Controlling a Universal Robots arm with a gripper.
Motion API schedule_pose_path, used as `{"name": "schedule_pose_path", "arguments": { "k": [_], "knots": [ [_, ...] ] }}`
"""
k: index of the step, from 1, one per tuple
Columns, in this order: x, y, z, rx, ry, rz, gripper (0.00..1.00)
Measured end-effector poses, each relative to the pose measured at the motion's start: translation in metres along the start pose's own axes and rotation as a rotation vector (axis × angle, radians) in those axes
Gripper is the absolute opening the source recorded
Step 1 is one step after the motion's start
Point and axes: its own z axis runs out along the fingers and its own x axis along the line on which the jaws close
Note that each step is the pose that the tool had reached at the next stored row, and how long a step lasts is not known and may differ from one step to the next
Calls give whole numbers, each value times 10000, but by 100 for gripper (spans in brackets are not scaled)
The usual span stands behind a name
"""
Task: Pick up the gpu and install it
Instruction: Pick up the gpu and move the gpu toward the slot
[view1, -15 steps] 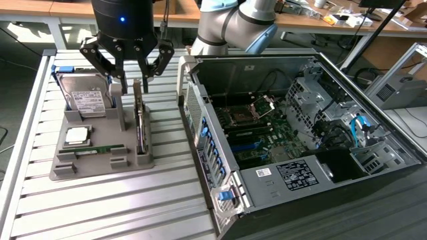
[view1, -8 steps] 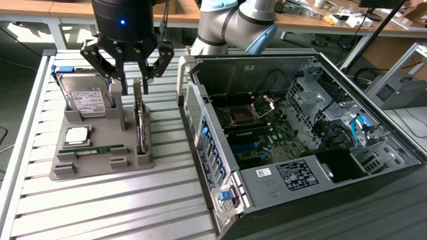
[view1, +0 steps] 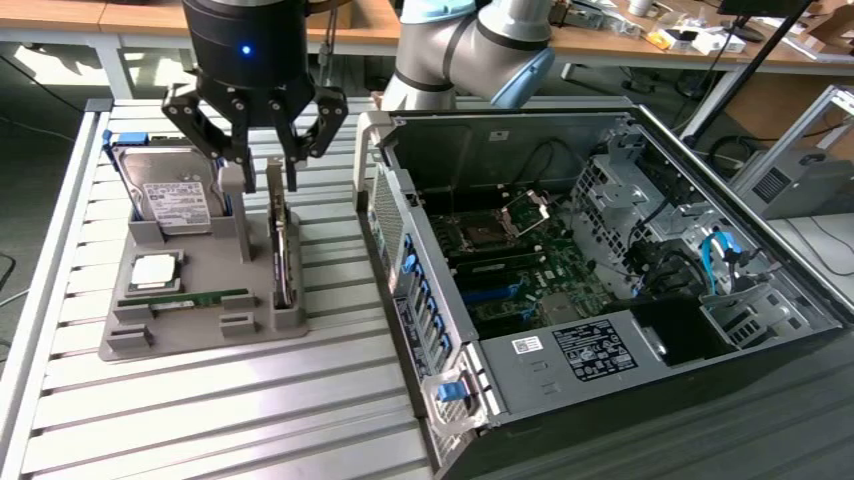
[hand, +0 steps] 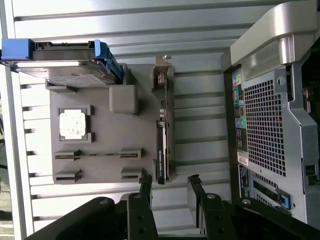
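Exterior view shows the tool (view1: 267, 152) spread wide, empty, just above the upright gpu (view1: 282, 250).

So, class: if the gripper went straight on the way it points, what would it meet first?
Likely the gpu, standing on edge in the gray holder, roughly below the open gripper.

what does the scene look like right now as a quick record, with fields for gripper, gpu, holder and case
gripper: gripper open, above the gpu, not gripping it
gpu: gpu stands on edge in its slot on the holder, not lifted
holder: gray holder also carries a hard drive, a processor and a memory stick
case: computer case lies open, to the exterior view's right of the holder, motherboard exposed
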Motion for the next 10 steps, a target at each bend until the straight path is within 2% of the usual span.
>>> {"name": "schedule_pose_path", "arguments": {
  "k": [10],
  "knots": [
    [1, -2, 54, 0, 0, 0, 42]
  ]
}}
